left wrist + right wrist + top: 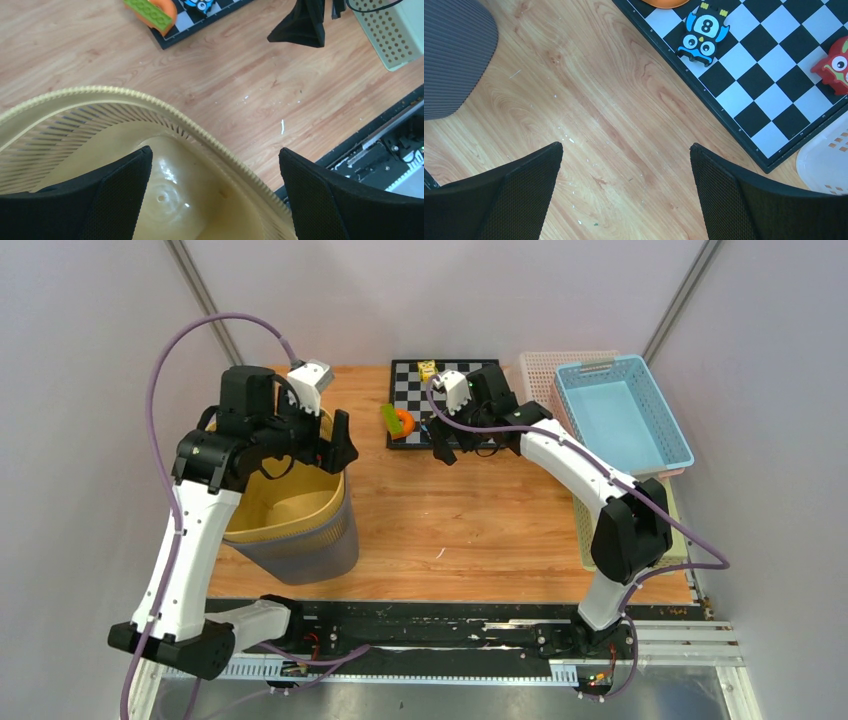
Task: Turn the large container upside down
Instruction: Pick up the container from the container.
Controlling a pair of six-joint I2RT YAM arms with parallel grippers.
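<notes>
Left pincer: I see the left pincer (215, 160) spread wide across the right side of the container's rim, one jaw inside and the other outside, pinching nothing.
Container: the large container (300, 540) stands upright, mouth up, at the left of the table (460, 520), close to its front edge.
Right pincer: the right pincer (626, 150) is spread wide and empty over bare wood, beside the chessboard (769, 95) edge.
Free room: open wood lies between container and chessboard; the blue basket (625, 415) stands at the far right.

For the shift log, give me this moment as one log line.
large container: upright, not yet flipped | left hand: open, astride its rim | right hand: open, above table beside chessboard
</notes>
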